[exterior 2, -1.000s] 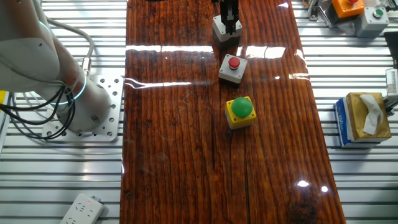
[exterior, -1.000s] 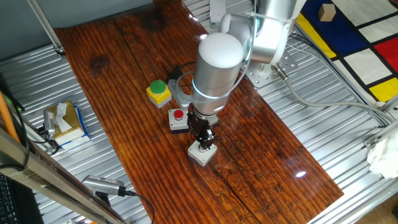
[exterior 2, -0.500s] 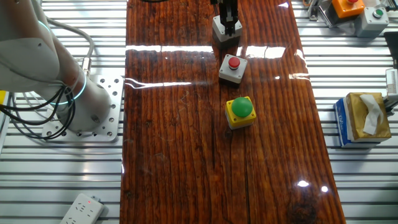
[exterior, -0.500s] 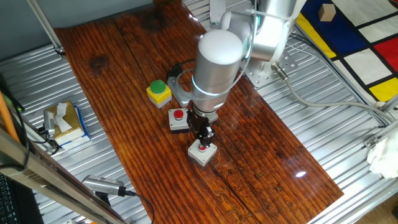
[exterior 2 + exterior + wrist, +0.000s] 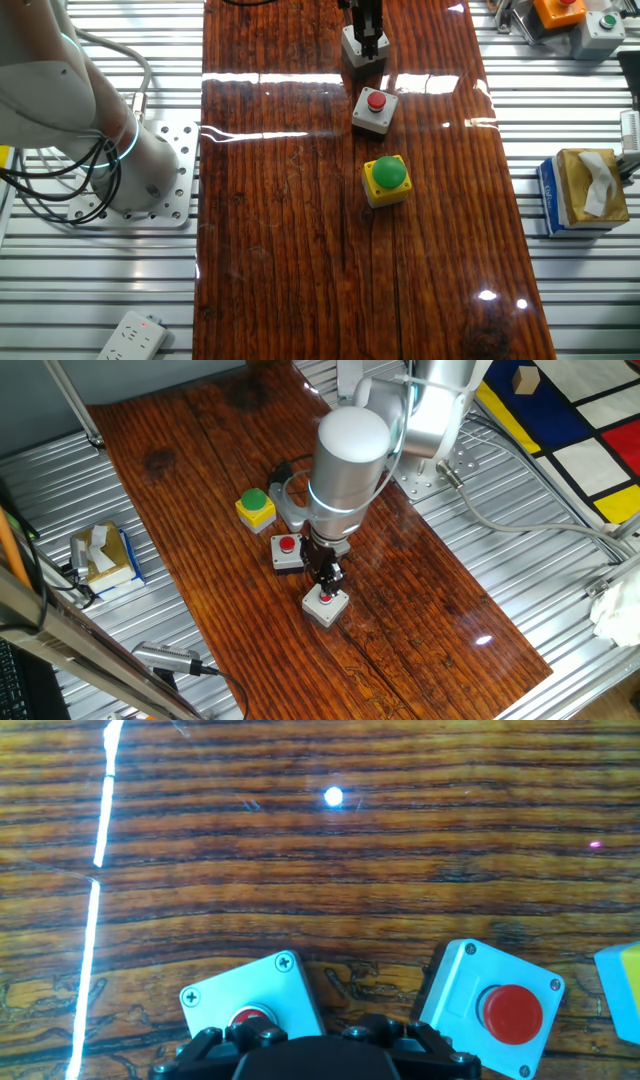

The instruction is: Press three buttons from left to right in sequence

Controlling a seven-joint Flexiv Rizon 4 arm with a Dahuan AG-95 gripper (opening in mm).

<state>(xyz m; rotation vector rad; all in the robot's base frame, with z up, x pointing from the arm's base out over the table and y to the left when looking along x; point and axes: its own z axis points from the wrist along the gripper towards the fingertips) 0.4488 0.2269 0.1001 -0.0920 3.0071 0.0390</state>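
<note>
Glossy wooden table (image 5: pixel 420 600), ridged metal benches (image 5: pixel 540 550) around

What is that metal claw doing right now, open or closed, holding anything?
Gripper: just above the light grey square button box with a red cap, holding nothing; open or closed cannot be told.
</note>
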